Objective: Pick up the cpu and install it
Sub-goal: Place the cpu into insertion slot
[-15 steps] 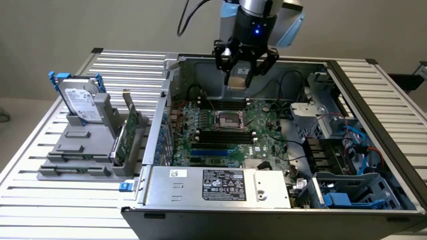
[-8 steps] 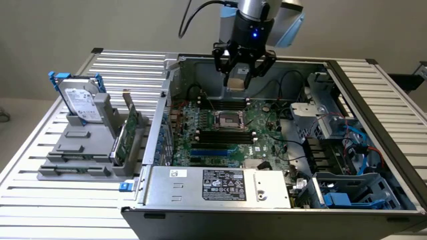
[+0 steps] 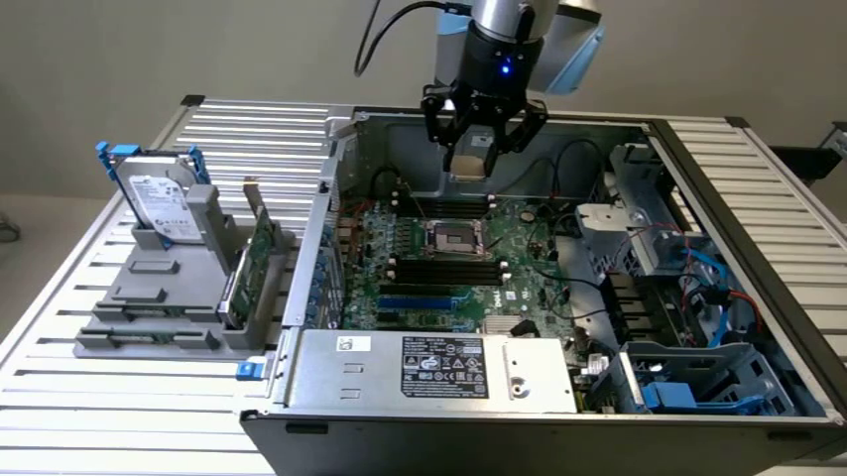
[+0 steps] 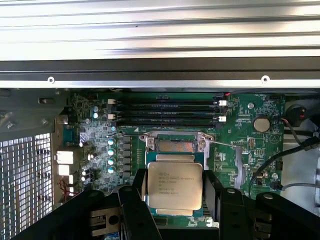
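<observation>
item 1, exterior view's left: you have a hard drive and a green card, both upright in a grey rack.
item 2, centre: open computer case, motherboard with bare socket.
item 3: gripper clamped on the cpu, fingers at two opposite edges, held in the air over the socket.

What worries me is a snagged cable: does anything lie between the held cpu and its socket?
Nothing visible does. The gripper holds the cpu in clear air above the motherboard, and the socket beneath lies open, with no cable across it.
</observation>
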`<state>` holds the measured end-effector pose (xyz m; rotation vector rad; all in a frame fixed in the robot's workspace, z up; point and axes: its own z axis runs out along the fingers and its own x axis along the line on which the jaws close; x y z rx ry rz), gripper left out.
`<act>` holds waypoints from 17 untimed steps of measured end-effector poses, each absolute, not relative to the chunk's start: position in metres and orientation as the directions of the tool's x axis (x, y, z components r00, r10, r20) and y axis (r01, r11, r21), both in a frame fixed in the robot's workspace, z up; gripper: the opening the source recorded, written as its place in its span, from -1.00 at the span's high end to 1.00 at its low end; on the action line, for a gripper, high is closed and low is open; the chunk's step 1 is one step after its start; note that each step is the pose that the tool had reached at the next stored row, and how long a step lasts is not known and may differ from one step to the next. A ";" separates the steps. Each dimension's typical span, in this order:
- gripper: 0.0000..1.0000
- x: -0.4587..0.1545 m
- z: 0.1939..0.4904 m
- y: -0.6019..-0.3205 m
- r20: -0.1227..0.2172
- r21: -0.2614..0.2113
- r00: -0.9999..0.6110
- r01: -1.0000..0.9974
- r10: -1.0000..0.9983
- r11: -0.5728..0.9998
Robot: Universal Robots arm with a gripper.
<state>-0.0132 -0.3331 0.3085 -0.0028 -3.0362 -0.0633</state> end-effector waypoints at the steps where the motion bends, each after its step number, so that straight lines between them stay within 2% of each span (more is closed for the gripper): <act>1: -0.11 -0.013 0.309 -0.333 0.105 0.042 -0.995 0.004 0.000 0.999; 9: -0.11 -0.013 0.309 -0.333 0.104 0.042 -0.995 0.006 0.001 0.999; 17: -0.11 -0.013 0.309 -0.333 0.104 0.042 -0.986 0.138 0.133 0.989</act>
